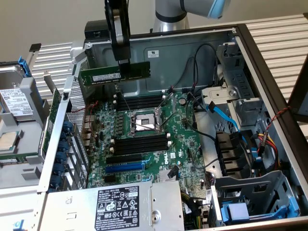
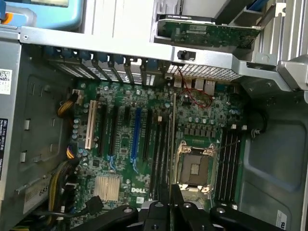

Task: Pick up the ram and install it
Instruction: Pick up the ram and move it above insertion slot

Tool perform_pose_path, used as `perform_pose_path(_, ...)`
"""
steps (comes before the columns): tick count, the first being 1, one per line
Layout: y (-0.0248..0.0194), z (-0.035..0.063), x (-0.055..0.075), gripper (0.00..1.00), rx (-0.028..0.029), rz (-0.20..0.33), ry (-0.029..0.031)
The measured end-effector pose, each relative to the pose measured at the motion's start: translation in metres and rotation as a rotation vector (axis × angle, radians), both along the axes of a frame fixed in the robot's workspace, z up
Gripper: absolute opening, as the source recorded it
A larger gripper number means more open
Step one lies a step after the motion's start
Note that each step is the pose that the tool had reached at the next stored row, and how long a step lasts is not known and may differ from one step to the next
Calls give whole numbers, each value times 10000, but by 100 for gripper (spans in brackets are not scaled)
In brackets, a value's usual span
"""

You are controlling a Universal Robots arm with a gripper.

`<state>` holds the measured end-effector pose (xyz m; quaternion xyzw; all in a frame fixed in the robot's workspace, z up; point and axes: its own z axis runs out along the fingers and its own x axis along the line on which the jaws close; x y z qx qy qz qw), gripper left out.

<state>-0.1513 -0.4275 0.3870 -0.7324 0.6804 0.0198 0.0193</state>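
Note:
The ram (image 1: pixel 103 75) is a long dark-green stick with a white label, hanging level in the air above the motherboard (image 1: pixel 183 144) of an open computer case. My gripper (image 1: pixel 124 66) comes down from above and is shut on the stick's upper edge, right of its middle. The stick hovers over the near black memory slots (image 1: pixel 139 102), clear of them. In the wrist view the ram (image 2: pixel 172 139) shows edge-on as a thin line running out from my gripper (image 2: pixel 171 204), over the slots (image 2: pixel 159 144) beside the CPU socket (image 2: pixel 195 168).
A second bank of black memory slots (image 1: pixel 139 144) lies on the far side of the CPU socket (image 1: pixel 143 121). The blue expansion slot (image 1: pixel 124 168) and the power supply (image 1: pixel 120 207) sit nearer. Cables and drive cages (image 1: pixel 240 144) crowd the exterior view's right.

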Motion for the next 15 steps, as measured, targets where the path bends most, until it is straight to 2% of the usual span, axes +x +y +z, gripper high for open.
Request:
perform_pose_path(5, 6, -86, 68, 14, 1, -214, -1)
perform_pose_path(7, 24, -112, 84, 14, -2, -258, 1)
perform_pose_path(11, 93, -137, 99, 14, -6, -270, 0)
perform_pose_path(15, 182, -162, 111, 14, -71, -270, -1)
